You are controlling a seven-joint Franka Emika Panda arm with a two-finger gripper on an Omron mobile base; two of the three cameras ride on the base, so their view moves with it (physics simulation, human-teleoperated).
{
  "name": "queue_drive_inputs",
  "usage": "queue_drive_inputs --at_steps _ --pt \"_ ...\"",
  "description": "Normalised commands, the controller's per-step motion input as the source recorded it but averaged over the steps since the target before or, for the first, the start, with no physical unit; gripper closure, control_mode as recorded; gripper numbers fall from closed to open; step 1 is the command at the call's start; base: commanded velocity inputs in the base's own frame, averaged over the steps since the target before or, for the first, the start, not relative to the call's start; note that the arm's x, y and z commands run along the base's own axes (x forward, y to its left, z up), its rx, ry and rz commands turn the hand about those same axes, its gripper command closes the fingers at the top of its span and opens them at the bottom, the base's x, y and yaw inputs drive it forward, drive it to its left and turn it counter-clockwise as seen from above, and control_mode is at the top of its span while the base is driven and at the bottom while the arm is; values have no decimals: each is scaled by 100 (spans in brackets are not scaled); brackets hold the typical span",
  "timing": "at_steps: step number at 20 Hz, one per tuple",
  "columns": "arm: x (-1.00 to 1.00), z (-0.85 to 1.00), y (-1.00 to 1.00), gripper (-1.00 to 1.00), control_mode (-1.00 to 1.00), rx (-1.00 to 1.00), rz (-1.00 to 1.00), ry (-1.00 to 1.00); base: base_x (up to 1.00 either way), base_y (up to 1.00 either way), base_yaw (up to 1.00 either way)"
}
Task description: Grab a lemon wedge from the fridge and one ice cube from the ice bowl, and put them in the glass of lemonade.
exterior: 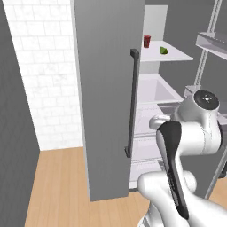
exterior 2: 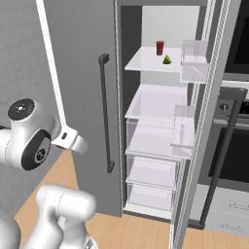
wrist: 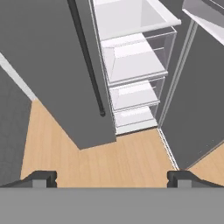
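Closest to the base cameras is the arm itself, folded up in front of the fridge (exterior 2: pixel 82 97), its wrist tipped so the hand camera looks down at the wooden floor (wrist: pixel 100 162) and the lower drawers (wrist: pixel 133 94). At the bottom of the hand view the two dark tips of the gripper (wrist: pixel 111 178) sit far apart, so the jaws are wide and hold nothing. That fits a hand readied for a reach, though it points low, not at the upper shelf.

Only the right door (exterior 2: pixel 204 121) of the fridge is swung open, which exposes the white interior; the left door (exterior: pixel 106 97) is shut, its dark bar handle (exterior: pixel 132 102) running down the edge. Bins on the open door's inner side look clear and bare as far as can be seen.

On the top shelf (exterior 2: pixel 143 62), far from the hand and well above it, lies the lemon wedge (exterior 2: pixel 167 60), a tiny yellow-green piece near the shelf's right front. Just beside it, further back and to the left, a small dark-red cup (exterior 2: pixel 160 47) stands upright. My judgement: the wedge lies exposed enough to grasp directly, provided the hand is raised and aimed clear of the cup.

No brand, label or readable writing appears on the fridge, the oven (exterior 2: pixel 233 146) at right, or anything else.
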Motion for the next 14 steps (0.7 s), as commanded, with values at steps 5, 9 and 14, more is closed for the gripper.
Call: queue_drive_inputs --at_steps 5,9,14 --pt "0 -1 1 -100 -100 -6 0 0 0 0 0" --pt "0 0 0 -100 -100 0 0 0 0 0 0" --pt "-3 0 -16 -100 -100 0 0 0 0 0 0"
